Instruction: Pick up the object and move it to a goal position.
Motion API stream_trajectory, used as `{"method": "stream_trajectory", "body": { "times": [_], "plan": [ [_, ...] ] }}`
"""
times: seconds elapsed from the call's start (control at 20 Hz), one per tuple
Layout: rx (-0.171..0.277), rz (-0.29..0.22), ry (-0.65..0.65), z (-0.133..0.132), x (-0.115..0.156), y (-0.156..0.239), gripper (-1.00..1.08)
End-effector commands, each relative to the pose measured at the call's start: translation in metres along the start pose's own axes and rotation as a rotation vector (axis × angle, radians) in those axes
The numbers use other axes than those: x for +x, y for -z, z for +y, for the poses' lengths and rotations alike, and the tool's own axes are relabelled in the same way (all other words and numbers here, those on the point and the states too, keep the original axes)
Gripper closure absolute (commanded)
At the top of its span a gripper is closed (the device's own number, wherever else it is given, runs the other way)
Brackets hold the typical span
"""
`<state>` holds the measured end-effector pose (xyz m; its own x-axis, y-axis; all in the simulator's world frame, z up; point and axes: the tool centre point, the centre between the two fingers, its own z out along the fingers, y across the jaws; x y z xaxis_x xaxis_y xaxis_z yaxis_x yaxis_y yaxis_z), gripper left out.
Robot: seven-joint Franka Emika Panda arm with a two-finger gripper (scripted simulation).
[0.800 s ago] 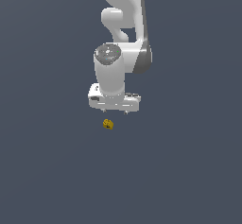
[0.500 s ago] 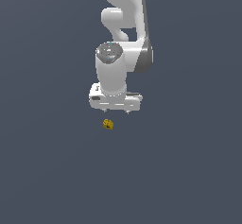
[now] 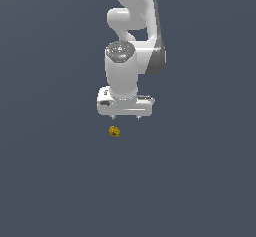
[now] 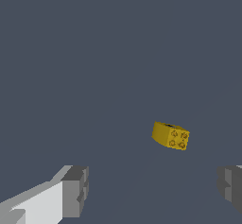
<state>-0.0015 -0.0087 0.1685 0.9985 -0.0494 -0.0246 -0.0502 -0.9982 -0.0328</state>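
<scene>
I am looking at my white arm (image 3: 134,41) from the outside camera. It comes down from the top of the picture, and the gripper (image 3: 125,117) hangs at its low end. All around is one flat dark grey floor (image 3: 50,181).

The little yellow object (image 3: 114,131) sits on that floor, just under the gripper and a bit toward the exterior view's left. It is much smaller than the gripper. From out here it looks like a tiny yellow lump. I see a gap between it and the gripper, so they do not touch.

Now the camera on the wrist. Here the object (image 4: 170,135) looks more like a small yellow block (with four little round bumps on one face). It sits a bit tilted in this picture. The grey floor (image 4: 94,53) fills the rest of the picture.

I can see both fingers (image 4: 75,190) in the wrist view, one at each side. They are far apart, so the claw is wide open. It has hold of nothing. The block lies out past the fingertips, nearer the finger that is cut off by the picture's edge than the other one. Neither finger touches it.

How high the gripper is over the floor, I cannot tell.
</scene>
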Motion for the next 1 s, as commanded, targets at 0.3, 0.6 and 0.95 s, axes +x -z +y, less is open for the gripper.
{"method": "stream_trajectory", "body": {
  "times": [0.3,0.6,0.95],
  "plan": [
    [-0.003,0.0,0.051,0.003,0.0,-0.004,-0.92],
    [-0.009,0.001,0.141,0.008,0.0,-0.01,-0.92],
    [-0.018,0.0,0.304,0.018,-0.001,-0.022,-0.92]
  ]
}}
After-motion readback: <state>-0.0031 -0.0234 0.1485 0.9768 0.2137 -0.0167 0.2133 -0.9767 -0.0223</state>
